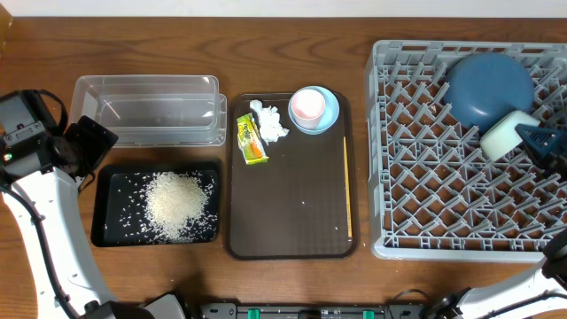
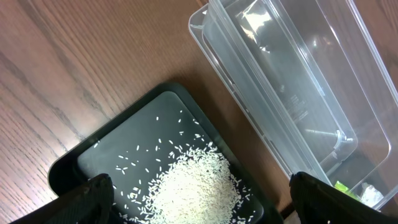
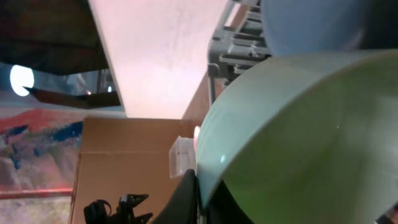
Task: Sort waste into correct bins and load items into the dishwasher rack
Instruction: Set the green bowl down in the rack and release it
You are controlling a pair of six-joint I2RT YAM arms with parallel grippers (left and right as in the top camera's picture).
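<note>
My right gripper (image 1: 536,140) (image 3: 200,193) is shut on the rim of the mint-green bowl (image 1: 507,133) (image 3: 298,137). It holds the bowl tilted over the dishwasher rack (image 1: 425,204), beside the large blue bowl (image 1: 487,89) lying in the rack. My left gripper (image 1: 89,146) (image 2: 202,200) hangs open over the black tray bin (image 1: 102,208), which holds the rice (image 1: 177,204) (image 2: 199,186). The clear tub bin (image 1: 146,108) (image 2: 298,81) holds nothing. The tissue (image 1: 268,122), the wrapper (image 1: 251,140), the pink cup (image 1: 307,105) inside the light-blue bowl (image 1: 331,113) and the chopstick (image 1: 346,186) lie on the brown tray.
The dark brown serving tray (image 1: 292,221) sits between the two bins and the rack. Wooden tabletop (image 1: 53,53) shows around everything. The rack stands on the right side.
</note>
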